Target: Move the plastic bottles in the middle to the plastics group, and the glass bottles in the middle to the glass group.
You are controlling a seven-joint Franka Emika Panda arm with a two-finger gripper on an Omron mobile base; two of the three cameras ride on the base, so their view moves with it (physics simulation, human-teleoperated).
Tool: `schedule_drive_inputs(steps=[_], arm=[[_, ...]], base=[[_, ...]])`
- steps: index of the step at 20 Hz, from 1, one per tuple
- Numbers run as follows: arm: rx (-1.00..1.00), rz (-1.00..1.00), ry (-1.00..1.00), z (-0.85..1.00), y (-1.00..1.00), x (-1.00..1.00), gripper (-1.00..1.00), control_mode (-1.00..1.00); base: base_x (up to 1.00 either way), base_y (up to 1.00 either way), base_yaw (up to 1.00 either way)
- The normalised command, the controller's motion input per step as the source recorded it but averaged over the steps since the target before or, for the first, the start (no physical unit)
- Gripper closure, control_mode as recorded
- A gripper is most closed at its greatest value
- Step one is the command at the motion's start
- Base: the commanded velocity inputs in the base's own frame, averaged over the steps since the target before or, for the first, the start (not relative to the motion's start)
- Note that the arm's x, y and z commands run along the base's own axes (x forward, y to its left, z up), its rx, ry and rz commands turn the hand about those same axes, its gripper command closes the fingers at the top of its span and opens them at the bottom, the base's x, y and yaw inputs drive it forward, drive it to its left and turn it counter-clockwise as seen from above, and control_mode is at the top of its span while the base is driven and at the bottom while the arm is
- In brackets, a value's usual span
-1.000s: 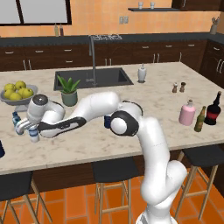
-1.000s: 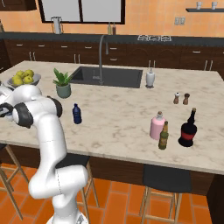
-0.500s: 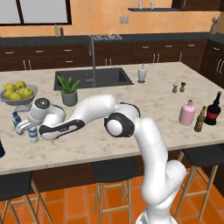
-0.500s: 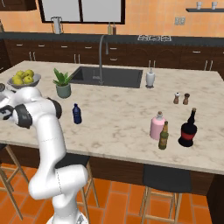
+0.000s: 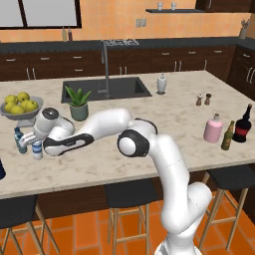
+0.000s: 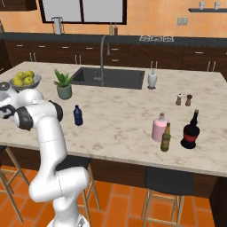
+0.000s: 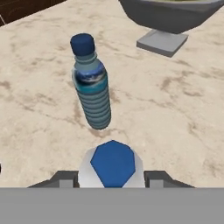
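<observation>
At the counter's far left my gripper [image 5: 36,145] [image 7: 113,179] is shut on the small clear plastic bottle [image 5: 37,150] [image 7: 113,162], a finger on each side. The teal-tinted water bottle [image 5: 20,140] [image 7: 92,83] stands upright just beyond it, apart. A dark blue rounded item [image 5: 1,169] sits at the left edge. The navy plastic bottle [image 6: 78,115] stands mid-counter. The olive-brown glass bottle [image 5: 227,136] [image 6: 166,137] stands on the right beside the pink bottle [image 5: 212,128] [image 6: 158,127] and the dark red-labelled bottle [image 5: 243,125] [image 6: 191,131].
A grey bowl of lemons [image 5: 20,112] [image 7: 170,17] stands just behind the teal bottle. A potted plant [image 5: 78,104], the sink [image 5: 107,88], a white dispenser [image 5: 161,83] and two shakers [image 5: 203,99] lie further back. Stools line the counter's front edge.
The hand has barely drifted at the counter's left end. The jaws stay on the clear bottle and the other bottles stand as before.
</observation>
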Motion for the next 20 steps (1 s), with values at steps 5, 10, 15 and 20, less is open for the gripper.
schedule_drive_inputs(steps=[5, 10, 15, 20], arm=[[-0.03, 0.00, 0.07, -0.02, 0.00, 0.00, 1.00, -1.00], [-0.08, 0.00, -0.01, -0.11, 0.01, 0.00, 1.00, -1.00], [-0.09, 0.00, 0.03, 0.00, 0.04, 0.03, 1.00, -1.00], [0.00, 0.00, 0.06, 0.00, -0.02, 0.04, 1.00, -1.00]], base=[[0.00, 0.00, 0.00], [0.00, 0.00, 0.00], [0.00, 0.00, 0.00], [0.00, 0.00, 0.00]])
